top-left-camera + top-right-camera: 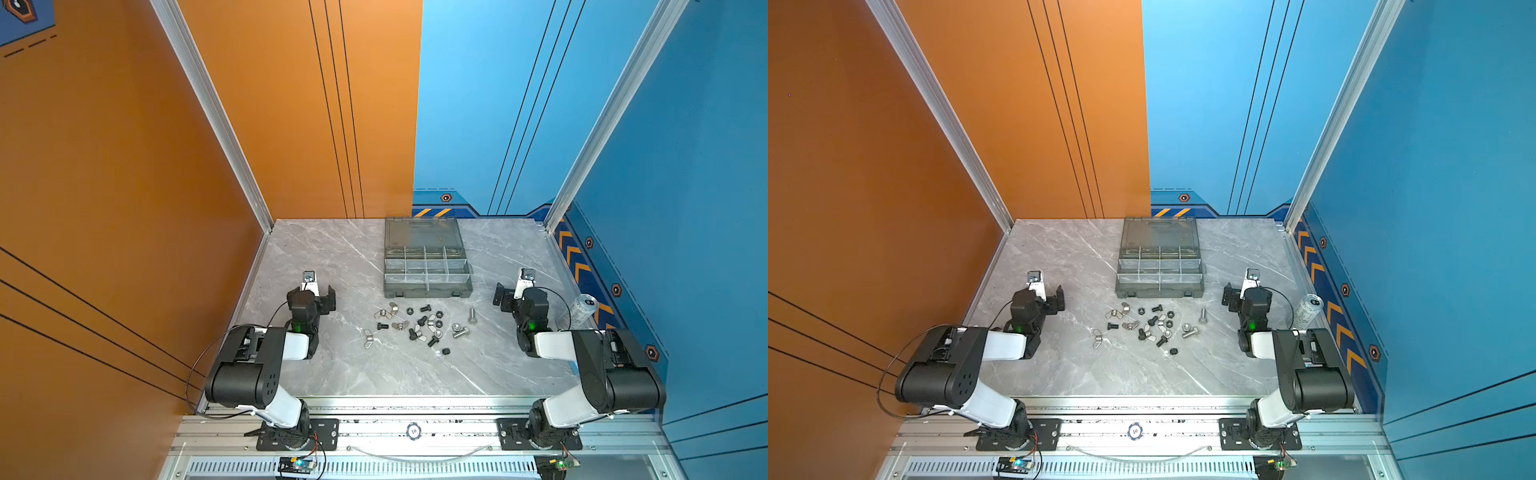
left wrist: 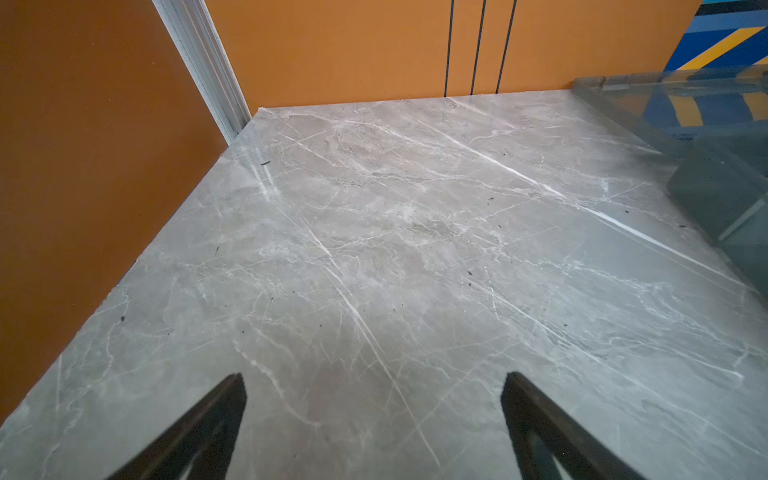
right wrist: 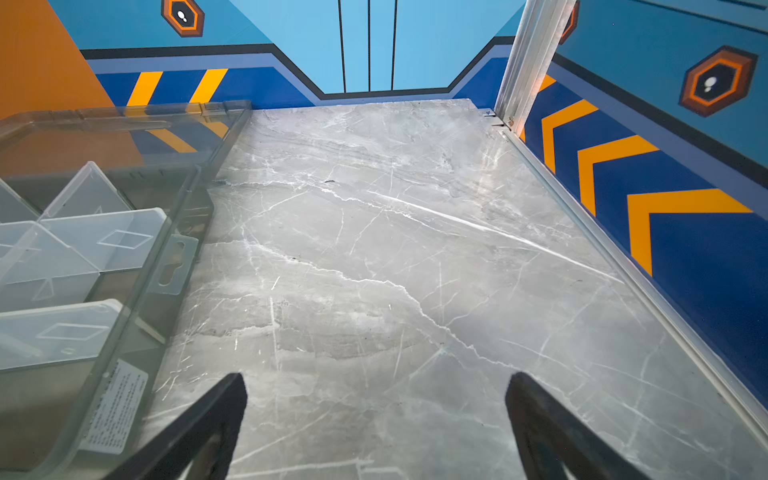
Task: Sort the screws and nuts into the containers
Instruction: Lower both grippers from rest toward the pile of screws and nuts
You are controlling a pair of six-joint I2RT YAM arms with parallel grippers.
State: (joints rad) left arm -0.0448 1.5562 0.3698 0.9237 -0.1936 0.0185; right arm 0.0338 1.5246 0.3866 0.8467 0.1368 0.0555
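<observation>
L gripper (image 2: 374,378): fingers (image 2: 216,419) spread wide, nothing btwn them, bare table (image 2: 374,249) under the gap. A corner of the box (image 2: 723,195) shows at the right edge of the L wrist frame, apart from the fingers.

R gripper (image 3: 376,378): likewise wide apart, fingers (image 3: 540,419) holding nothing, over bare table. The box (image 3: 187,216) w/ its clear dividers (image 3: 104,237) fills the left of that frame, near one finger.

In a top view the L gripper (image 1: 326,299) sits left of centre and the R gripper (image 1: 503,297) right of centre. Both are about level w/ the box's near edge and well apart from the parts.

Screws (image 1: 424,308) and nuts (image 1: 409,311) lie in a loose scatter on the table at frame centre, just below the box (image 1: 428,291), btwn the two arms. Short black screws are mixed w/ silver wing nuts (image 1: 368,338). Longer silver screws (image 1: 472,316) lie on the right side of the scatter. One black nut (image 1: 446,351) lies lowest, a bit apart. The small silver bits beside the silver screws are prob. hex nuts, too small to be sure.

The box stands open, lid (image 1: 422,232) laid back toward the top of the frame.

Can (image 1: 582,309) stands at the right table edge, just beside the R arm. Chip (image 1: 413,431) lies on the rail, bottom centre.
</observation>
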